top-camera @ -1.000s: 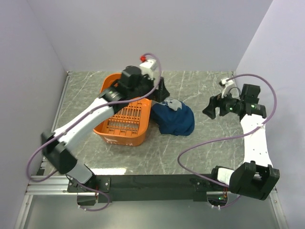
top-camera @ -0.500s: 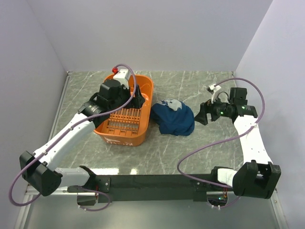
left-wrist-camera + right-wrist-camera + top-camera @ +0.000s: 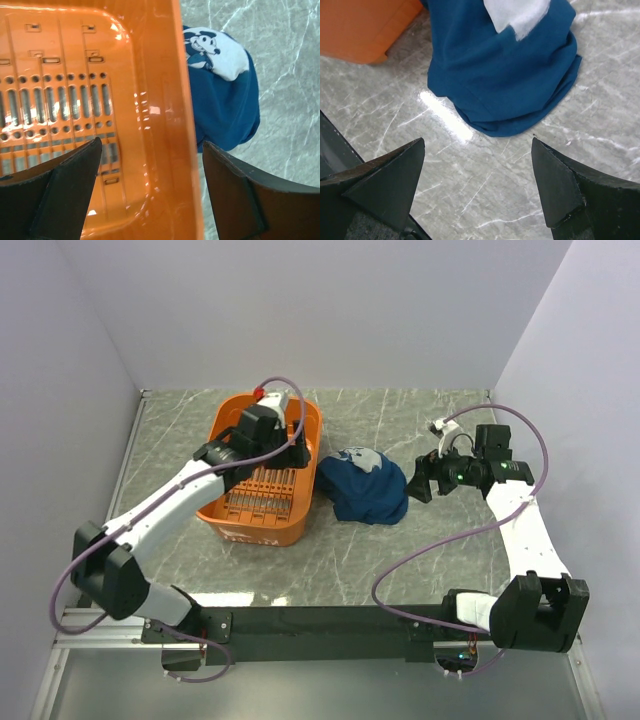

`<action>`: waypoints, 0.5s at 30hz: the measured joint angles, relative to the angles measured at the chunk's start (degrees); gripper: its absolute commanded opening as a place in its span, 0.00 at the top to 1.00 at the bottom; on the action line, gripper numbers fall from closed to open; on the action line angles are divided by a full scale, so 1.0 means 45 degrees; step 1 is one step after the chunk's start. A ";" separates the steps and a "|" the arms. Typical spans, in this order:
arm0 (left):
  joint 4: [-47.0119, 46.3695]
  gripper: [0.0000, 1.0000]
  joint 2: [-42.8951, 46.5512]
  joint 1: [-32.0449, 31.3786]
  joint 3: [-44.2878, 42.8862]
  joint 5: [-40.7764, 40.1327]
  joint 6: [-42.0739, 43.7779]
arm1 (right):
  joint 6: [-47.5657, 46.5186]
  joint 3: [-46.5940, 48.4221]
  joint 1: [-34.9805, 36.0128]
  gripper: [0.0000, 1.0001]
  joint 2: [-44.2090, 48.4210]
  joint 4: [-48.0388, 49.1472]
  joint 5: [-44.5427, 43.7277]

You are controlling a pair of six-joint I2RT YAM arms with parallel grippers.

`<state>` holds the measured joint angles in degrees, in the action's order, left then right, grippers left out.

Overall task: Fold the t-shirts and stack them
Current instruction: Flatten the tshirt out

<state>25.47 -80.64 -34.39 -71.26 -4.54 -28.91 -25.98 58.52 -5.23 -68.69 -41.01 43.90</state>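
1. Top external view shows the orange basket [image 3: 250, 528] standing on the marble-patterned table [image 3: 400, 560]. All places below are given from this basket.
2. The t-shirt [image 3: 365, 492] lies on the table just beside the right wall of the basket. It is a crumpled dark blue heap and is not folded. Its left edge comes up to the basket wall, but it is not possible to tell whether they really touch.
3. The white print [image 3: 215, 47] with the cartoon mouse sits on top of the heap, at the end that is farther from the near wall of the basket.
4. The left gripper [image 3: 151, 145] hangs above the right wall of the basket. Its jaws stand wide apart and hold nothing. In the left wrist view one jaw is over the slotted floor inside the basket, and the other jaw is outside the basket, on the side where the t-shirt lies. The orange rim runs between them.
5. The right gripper [image 3: 422, 480] is farther to the right of the basket, beyond the t-shirt. It is near the heap but apart from it, and it points toward the basket. Its jaws are also spread wide and are empty.
6. In the right wrist view the blue heap lies ahead of the fingertips, and a corner of the basket shows behind it.
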 measured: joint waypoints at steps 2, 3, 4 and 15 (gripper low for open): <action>0.0078 0.14 -0.0544 -0.0199 -0.0457 -0.0175 -0.0131 | 0.0044 -0.0083 0.0000 0.07 0.0000 0.0019 -0.0073; 0.0131 0.15 -0.0835 -0.0316 -0.0699 -0.0301 -0.0170 | 0.0073 -0.0107 0.0000 0.07 0.0005 0.0024 -0.0087; 0.0219 0.15 -0.1156 -0.0452 -0.0976 -0.0413 -0.0189 | 0.0097 -0.0112 0.0000 0.07 0.0000 0.0034 -0.0112; 0.2254 0.32 -0.4415 -0.1807 -0.4002 -0.2594 -0.0651 | 0.0189 -0.0199 0.0000 0.07 0.0019 0.0243 -0.0277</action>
<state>35.62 -100.51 -42.52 -89.27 -16.21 -31.83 -25.12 57.63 -5.23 -68.60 -39.92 42.65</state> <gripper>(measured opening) 0.713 0.929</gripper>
